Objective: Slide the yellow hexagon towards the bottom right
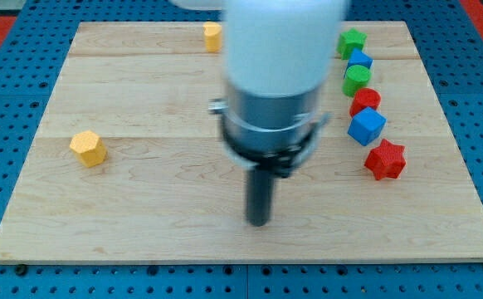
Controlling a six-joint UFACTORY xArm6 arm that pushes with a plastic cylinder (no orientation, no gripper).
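- Right now you are in the approach step: the yellow hexagon (88, 148) sits untouched at the left of the frame, a little above mid-height, on the wooden board (142, 224), and nothing is pressing on it.
- Your arm carries no gripper, so there is nothing to open or close; it ends in a dark rod, and my tip (259, 223) rests low in the frame, just right of centre.
- Relative to the tip, the hexagon lies well apart, far to the left and somewhat higher in the frame, with bare board between them.
- To push it towards the lower right, you would, by my judgement, need to bring the tip round to the hexagon's upper left side first, then drive diagonally down and right through its middle.
- Take a path that does not clip the hexagon on the way, or it may slide the wrong way; an off-centre push would likely spin it aside.
- A second yellow block (212, 36) stands at the top edge, left of the arm's pale body; its shape is too blurred to tell, so do not confuse it with your target.
- Along the upper right runs a line of blocks: a green star (352, 41), a blue block (359, 59), a green cylinder (357, 80), a red block (365, 101), a blue cube (366, 126) and a red star (385, 159).
- These lie well away from the hexagon.
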